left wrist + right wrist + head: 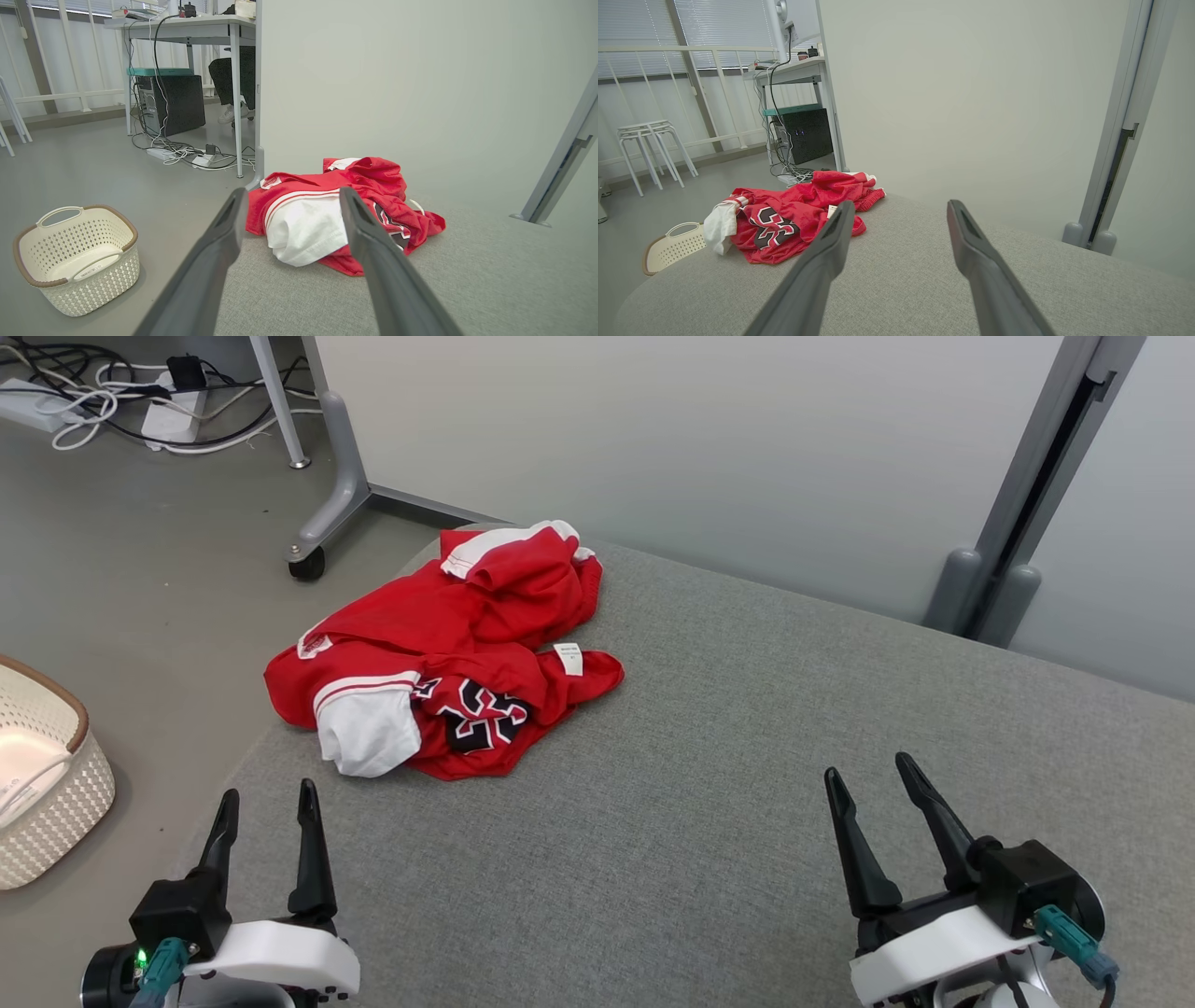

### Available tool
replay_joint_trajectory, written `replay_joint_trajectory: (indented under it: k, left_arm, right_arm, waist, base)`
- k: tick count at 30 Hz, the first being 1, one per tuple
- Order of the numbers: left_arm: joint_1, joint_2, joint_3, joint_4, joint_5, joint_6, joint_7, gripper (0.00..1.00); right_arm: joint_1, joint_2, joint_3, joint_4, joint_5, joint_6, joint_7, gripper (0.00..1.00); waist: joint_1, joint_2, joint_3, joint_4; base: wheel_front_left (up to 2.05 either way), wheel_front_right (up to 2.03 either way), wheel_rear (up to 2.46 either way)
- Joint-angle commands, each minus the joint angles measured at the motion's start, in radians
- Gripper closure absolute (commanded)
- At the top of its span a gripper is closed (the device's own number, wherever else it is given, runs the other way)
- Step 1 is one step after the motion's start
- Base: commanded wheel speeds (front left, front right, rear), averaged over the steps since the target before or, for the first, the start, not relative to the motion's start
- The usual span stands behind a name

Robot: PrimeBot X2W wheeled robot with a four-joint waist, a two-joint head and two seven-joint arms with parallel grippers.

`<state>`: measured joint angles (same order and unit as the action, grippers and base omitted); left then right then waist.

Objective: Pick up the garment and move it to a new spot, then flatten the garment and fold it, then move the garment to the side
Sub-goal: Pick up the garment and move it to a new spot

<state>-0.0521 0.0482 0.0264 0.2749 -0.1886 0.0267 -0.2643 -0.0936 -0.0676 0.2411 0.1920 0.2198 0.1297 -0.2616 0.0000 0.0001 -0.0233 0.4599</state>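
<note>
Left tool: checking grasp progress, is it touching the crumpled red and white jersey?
Apart. The head view shows bare grey fabric surface between the left tool and the crumpled red and white jersey.

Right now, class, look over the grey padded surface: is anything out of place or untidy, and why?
The red garment lies crumpled in a heap at the left edge of the grey surface, its white section bunched in front. Nothing else stands out.
</note>
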Motion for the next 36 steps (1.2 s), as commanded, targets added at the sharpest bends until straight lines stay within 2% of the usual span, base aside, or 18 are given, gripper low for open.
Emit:
replay_joint_trajectory:
  k: [1,10,12,14,22,23,30,36]
  left_arm:
    - [-0.007,0.004,0.007,0.003,-0.003,-0.005,0.000,0.00]
    - [-0.064,0.004,0.016,0.014,-0.057,0.005,0.000,0.00]
    - [-0.098,0.004,0.011,0.026,-0.089,-0.017,0.016,0.00]
    - [-0.142,0.015,0.013,0.040,-0.113,-0.035,0.063,0.00]
    - [-0.337,0.115,0.039,0.146,-0.167,-0.058,0.310,0.00]
    - [-0.337,0.115,0.039,0.146,-0.167,-0.058,0.310,0.00]
    - [-0.490,0.203,0.056,0.319,-0.234,-0.095,0.519,0.00]
    - [-0.569,0.246,0.058,0.450,-0.264,-0.115,0.591,0.00]
  right_arm:
    - [0.004,-0.005,0.001,0.000,0.004,0.002,-0.005,0.00]
    - [-0.014,-0.014,0.001,-0.007,0.004,0.002,-0.005,0.00]
    - [-0.018,-0.018,-0.002,-0.010,0.000,0.002,-0.005,0.00]
    - [-0.022,-0.023,-0.006,-0.015,-0.002,0.002,-0.005,0.00]
    - [-0.058,-0.036,-0.007,-0.040,-0.010,0.002,-0.005,0.00]
    - [-0.058,-0.036,-0.007,-0.040,-0.010,0.002,-0.005,0.00]
    - [-0.093,-0.046,0.003,-0.050,-0.011,0.002,-0.005,0.00]
    - [-0.127,-0.054,0.007,-0.058,-0.009,0.002,-0.005,0.00]
  waist:
    - [0.0000,-0.0001,0.001,-0.001]
    - [0.0000,-0.0001,0.019,-0.011]
    - [0.0000,-0.0001,0.027,-0.013]
    - [0.0000,-0.0001,0.035,-0.016]
    - [0.0000,-0.0001,0.077,-0.070]
    - [0.0000,-0.0001,0.077,-0.070]
    - [0.0000,-0.0001,0.132,-0.172]
    - [0.0000,-0.0001,0.186,-0.251]
  base:
    - [0.00,0.00,0.00]
    - [0.00,0.00,0.00]
    - [0.00,0.00,0.00]
    - [0.00,0.00,0.00]
    - [0.00,0.00,0.00]
    - [0.00,0.00,0.00]
    - [0.00,0.00,0.00]
    - [0.00,0.00,0.00]
